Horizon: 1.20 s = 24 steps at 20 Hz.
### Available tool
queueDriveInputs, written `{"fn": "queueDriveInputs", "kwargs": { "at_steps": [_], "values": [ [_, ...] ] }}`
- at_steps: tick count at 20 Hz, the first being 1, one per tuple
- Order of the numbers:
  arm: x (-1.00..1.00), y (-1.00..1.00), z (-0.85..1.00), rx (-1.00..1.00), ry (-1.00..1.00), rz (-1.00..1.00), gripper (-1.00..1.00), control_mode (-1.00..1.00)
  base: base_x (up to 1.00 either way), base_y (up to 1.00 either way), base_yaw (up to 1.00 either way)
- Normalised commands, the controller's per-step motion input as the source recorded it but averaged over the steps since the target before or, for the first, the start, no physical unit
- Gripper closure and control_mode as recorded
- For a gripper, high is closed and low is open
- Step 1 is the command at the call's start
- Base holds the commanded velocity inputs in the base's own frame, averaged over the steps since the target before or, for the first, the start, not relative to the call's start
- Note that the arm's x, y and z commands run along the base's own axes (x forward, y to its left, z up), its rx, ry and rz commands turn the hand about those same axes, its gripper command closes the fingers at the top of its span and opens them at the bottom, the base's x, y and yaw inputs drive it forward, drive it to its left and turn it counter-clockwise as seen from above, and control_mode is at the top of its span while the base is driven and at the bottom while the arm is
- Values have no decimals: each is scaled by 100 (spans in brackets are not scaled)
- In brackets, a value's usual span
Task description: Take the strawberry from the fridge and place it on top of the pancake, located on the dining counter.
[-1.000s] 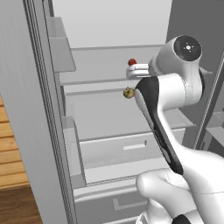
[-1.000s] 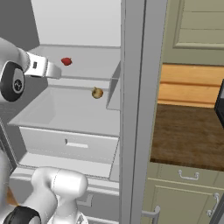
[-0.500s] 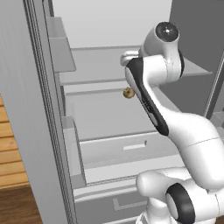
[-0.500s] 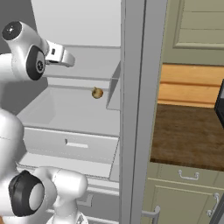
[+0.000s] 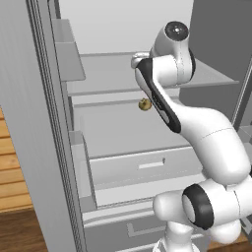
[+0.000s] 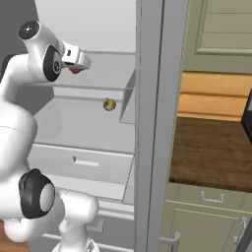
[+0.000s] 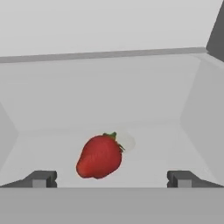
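Strawberry (image 7: 99,156) lies on a white fridge shelf (image 7: 148,153) between the spread, empty fingertips (image 7: 40,179) of the gripper (image 7: 112,179), left of centre toward eleven o'clock, long axis tilted toward one o'clock.

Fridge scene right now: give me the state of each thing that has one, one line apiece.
Tall light-grey fridge: door open, white shelves exposed.
Small red strawberry: lying on the upper shelf, ahead of the fingertips, not gripped.
Two-finger gripper: open, jaws wide on either side of the strawberry.
Yellowish-brown round fruit: resting on the shelf below, untouched.
White fridge drawer: shut.
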Motion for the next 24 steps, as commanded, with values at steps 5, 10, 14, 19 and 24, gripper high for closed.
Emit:
{"fn": "queueDriveInputs", "kwargs": {
  "at_steps": [5, 10, 14, 19, 24],
  "values": [
    [54, 6, -5, 0, 2, 0, -100, -100, 0, 0, 0],
    [33, 16, -11, 0, 9, 0, -100, -100, 0, 0, 0],
    [-13, 0, 0, 0, 0, -2, -100, -100, 0, 0, 0],
    [-26, 0, -3, 0, 0, -4, -100, -100, 0, 0, 0],
    [-10, 0, -13, 0, 0, -2, -100, -100, 0, 0, 0]
  ]
}}
